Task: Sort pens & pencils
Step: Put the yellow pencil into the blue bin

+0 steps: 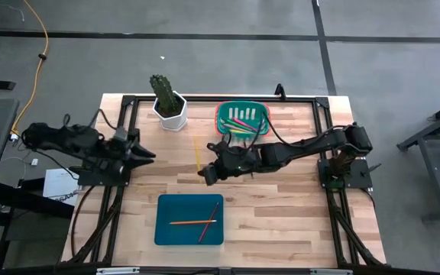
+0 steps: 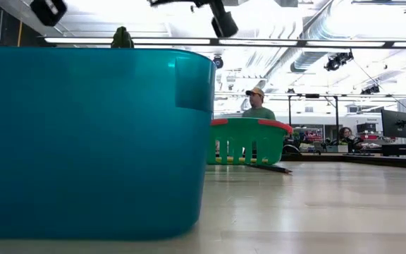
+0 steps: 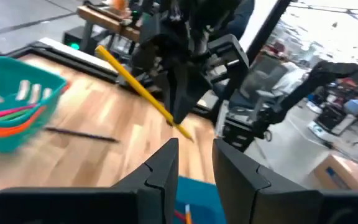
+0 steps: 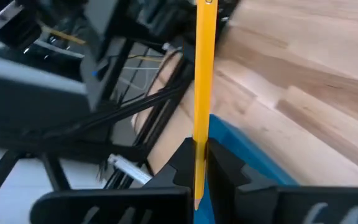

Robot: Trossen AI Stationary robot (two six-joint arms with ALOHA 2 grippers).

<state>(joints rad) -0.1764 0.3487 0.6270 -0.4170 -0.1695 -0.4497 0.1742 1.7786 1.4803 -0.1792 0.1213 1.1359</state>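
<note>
My right gripper reaches to the table's middle and is shut on a yellow pencil. The same pencil shows slanting in the air in the left wrist view. A blue tray near the front edge holds an orange pencil and a dark red one. The green basket at the back holds pink and green pens. A dark pencil lies flat on the wood beside the basket. My left gripper hovers open over the table's left side with nothing between its fingers. My right gripper pinches the yellow pencil near one end between its two fingers; a short stub shows behind them. The fingers come from the table's right, slanting down. The long remainder sticks out past the fingertips, and the pencil is tilted and lifted clear of the table.
A cactus in a white pot stands at the back, left of the basket. A black frame runs along the table's edges. People sit in the room behind the table. Bare wood lies right of the blue tray.
</note>
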